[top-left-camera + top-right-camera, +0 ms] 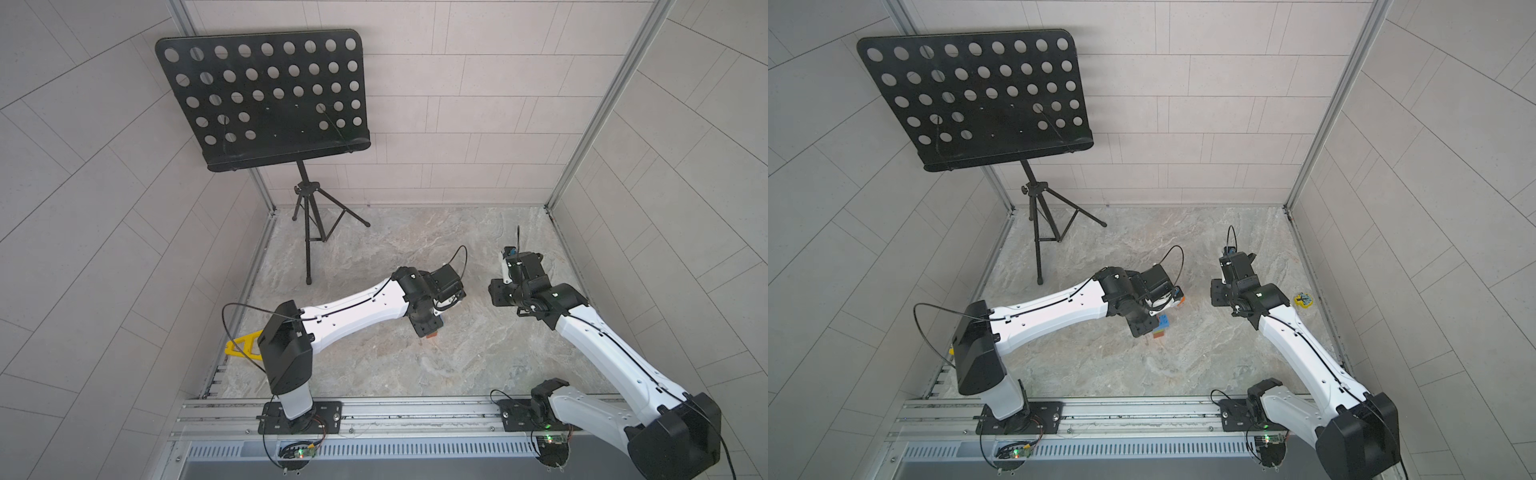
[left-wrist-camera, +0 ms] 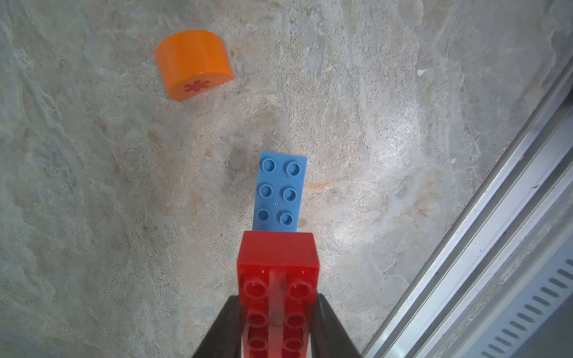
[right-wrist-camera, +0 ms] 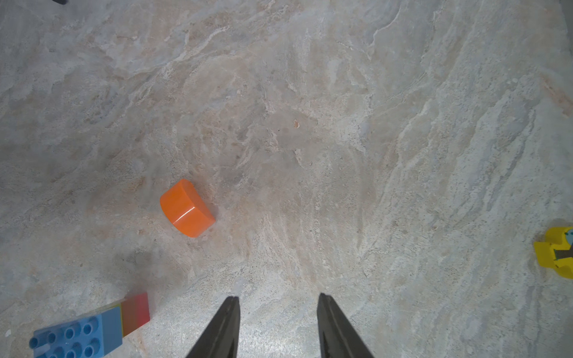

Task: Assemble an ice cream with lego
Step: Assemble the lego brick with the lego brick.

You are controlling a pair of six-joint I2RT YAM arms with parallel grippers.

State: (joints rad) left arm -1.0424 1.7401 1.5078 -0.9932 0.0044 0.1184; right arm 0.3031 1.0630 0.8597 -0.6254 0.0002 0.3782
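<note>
Our left gripper (image 2: 277,297) is squeezed on the red brick (image 2: 277,251), whose long side points straight out from the grip, nearly in line with the blue brick (image 2: 279,192) just beyond its tip, bumps up. Our right gripper (image 3: 278,296) is spread apart, holding nothing. We see the orange half-round brick (image 2: 193,62) lying well apart.

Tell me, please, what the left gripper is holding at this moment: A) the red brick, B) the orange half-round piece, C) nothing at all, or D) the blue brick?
A: the left wrist view shows the red brick clamped in the left gripper, while the blue brick and the orange half-round piece sit outside its grip.
</note>
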